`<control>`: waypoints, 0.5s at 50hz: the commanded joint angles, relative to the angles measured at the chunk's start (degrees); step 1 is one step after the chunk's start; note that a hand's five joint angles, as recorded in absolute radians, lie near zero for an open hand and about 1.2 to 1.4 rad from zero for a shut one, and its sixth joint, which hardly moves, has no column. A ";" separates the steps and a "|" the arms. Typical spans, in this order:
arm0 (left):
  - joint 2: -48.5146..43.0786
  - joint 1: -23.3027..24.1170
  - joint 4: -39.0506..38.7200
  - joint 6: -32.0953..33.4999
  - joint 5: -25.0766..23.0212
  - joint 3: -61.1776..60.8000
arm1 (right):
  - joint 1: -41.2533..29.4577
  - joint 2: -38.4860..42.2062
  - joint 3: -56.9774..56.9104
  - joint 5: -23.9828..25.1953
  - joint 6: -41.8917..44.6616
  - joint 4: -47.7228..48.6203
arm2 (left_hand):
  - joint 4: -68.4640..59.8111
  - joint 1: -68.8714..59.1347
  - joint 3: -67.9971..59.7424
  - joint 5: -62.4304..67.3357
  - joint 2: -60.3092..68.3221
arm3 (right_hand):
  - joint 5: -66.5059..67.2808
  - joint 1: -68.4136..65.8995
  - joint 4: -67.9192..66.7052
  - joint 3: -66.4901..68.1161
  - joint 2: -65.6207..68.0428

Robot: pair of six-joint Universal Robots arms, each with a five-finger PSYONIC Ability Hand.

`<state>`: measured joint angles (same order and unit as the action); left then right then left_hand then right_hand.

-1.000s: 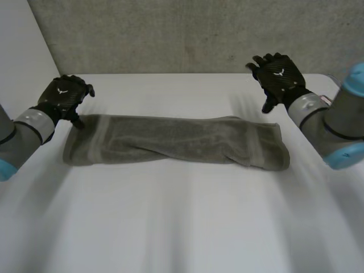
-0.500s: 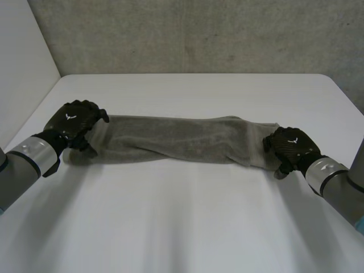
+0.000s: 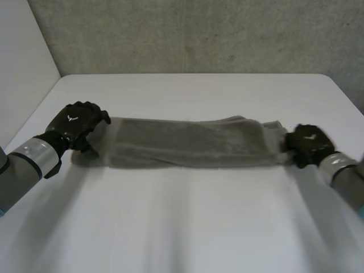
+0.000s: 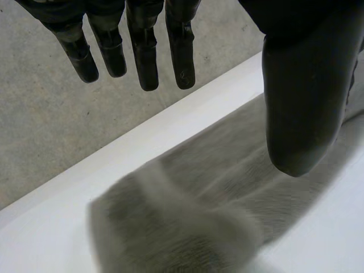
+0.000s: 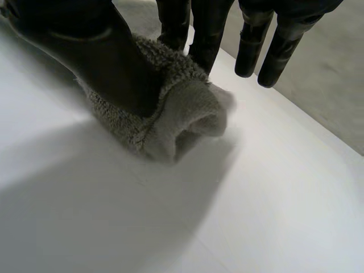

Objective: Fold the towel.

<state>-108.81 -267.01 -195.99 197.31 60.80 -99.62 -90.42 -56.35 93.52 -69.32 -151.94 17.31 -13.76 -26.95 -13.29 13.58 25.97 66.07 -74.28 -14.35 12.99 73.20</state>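
Noting towel (image 3: 187,149) flat on table (image 3: 187,227), long axis crosswise, one end at each hand. Left hand (image 3: 77,124) over left end, fingers (image 4: 145,57) straight, gripping nothing. Right hand (image 3: 307,145) at right end, pinching towel between thumb and fingers.

Grey towel (image 3: 187,151), a long narrow folded strip across the white table (image 3: 187,227)

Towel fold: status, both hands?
Left hand open over left end of towel. Right hand pinching its right end. Long strip, flat on table. Nothing in the way.
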 commanded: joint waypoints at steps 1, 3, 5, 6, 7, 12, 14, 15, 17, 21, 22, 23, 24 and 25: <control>0.70 -0.44 0.00 0.00 0.02 -0.32 | 17.63 -5.16 -4.90 3.14 8.92 -6.84 | 3.76 3.79 3.29 -0.42 -2.80 | 3.93 -5.72 4.35 -2.99 6.80; 0.79 -0.44 0.00 0.00 0.02 -0.40 | 17.13 -5.69 -7.27 3.49 10.68 -8.51 | 3.76 3.79 3.29 -0.42 -2.80 | 3.93 -5.72 4.35 -2.99 6.80; 0.79 -0.44 0.00 0.00 0.02 -0.32 | 15.73 -6.65 -9.91 3.58 10.18 -10.35 | 3.76 3.79 3.29 -0.42 -2.80 | 3.93 -5.72 4.35 -2.99 6.80; 0.96 -0.44 0.00 0.00 0.02 -0.40 | 13.80 -8.32 -12.72 3.58 8.87 -11.76 | 3.76 3.79 3.29 -0.42 -2.80 | 3.93 -5.72 4.35 -2.99 6.80; 0.97 -0.44 0.00 0.00 0.02 -0.40 | 13.78 -8.33 -12.74 3.58 8.86 -11.78 | 3.76 3.79 3.29 -0.42 -2.80 | 3.93 -5.72 4.35 -2.99 6.80; 1.32 -0.09 0.00 -0.09 0.11 -0.40 | 4.90 -12.55 -18.11 3.41 2.44 -12.48 | 3.76 3.79 3.29 -0.42 -2.80 | 3.93 -5.72 4.35 -2.99 6.80; 1.40 0.08 0.00 -0.18 0.11 -0.49 | -5.67 -11.85 -20.55 2.88 -0.10 -12.22 | 3.76 3.79 3.29 -0.42 -2.80 | 3.93 -5.72 4.35 -2.99 6.80; 1.41 0.08 0.00 -0.18 0.11 -0.49 | -5.73 -11.85 -20.57 2.88 -0.11 -12.21 | 3.76 3.79 3.29 -0.42 -2.80 | 3.93 -5.72 4.35 -2.99 6.80; 1.49 0.08 0.00 -0.18 0.20 -0.75 | -17.63 -8.18 -23.02 -0.36 0.50 -12.04 | 3.76 3.79 3.29 -0.42 -2.80 | 3.93 -5.72 4.35 -2.99 6.80; 1.58 0.08 0.00 -0.18 0.20 -0.93 | -28.01 -3.52 -23.82 -2.91 2.69 -11.69 | 3.76 3.79 3.29 -0.42 -2.80 | 3.93 -5.72 4.35 -2.99 6.80; 1.67 0.08 0.00 -0.18 0.20 -1.02 | -32.32 -1.24 -23.99 -3.44 4.01 -11.17 | 3.76 3.79 3.29 -0.42 -2.80 | 3.93 -5.72 4.35 -2.99 6.80; 1.67 0.08 0.00 -0.18 0.20 -1.02 | -32.36 -1.22 -23.99 -3.45 4.02 -11.16 | 3.76 3.79 3.29 -0.42 -2.80 | 3.93 -5.72 4.35 -2.99 6.80; 1.58 0.17 0.00 -0.09 0.28 -1.02 | -36.10 1.40 -24.08 -3.71 5.24 -10.38 | 3.76 3.95 3.29 -0.58 -2.96 | 3.93 -5.72 4.35 -2.99 6.80; 1.58 0.17 0.00 -0.17 0.28 -1.11 | -39.01 4.29 -24.26 -4.32 6.38 -9.41 | 3.76 3.96 3.29 -0.58 -2.97 | 3.93 -5.72 4.35 -2.99 6.80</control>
<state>-107.22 -266.90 -196.00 197.14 61.00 -100.46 -114.54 -61.63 69.86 -70.99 -150.06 5.59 -13.76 -26.95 -13.29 13.57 25.97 66.07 -74.64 -14.35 12.99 73.64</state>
